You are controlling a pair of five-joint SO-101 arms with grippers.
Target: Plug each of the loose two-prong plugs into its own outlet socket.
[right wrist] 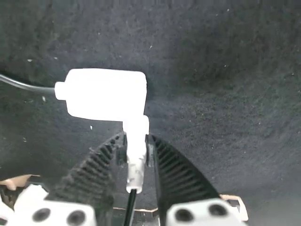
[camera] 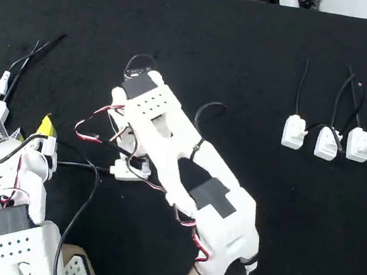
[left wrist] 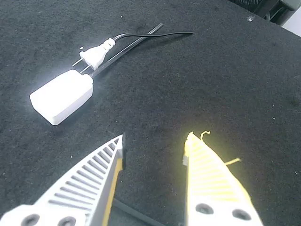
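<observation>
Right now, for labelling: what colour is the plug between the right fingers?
White plug, right wrist view.

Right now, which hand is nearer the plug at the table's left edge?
Left. The left hand hangs open just short of that plug and its socket; the right hand is toward mid-table, shut on another plug.

light: bright, even | shadows: faint — short | glare: on white socket [right wrist: 106, 94]
</observation>
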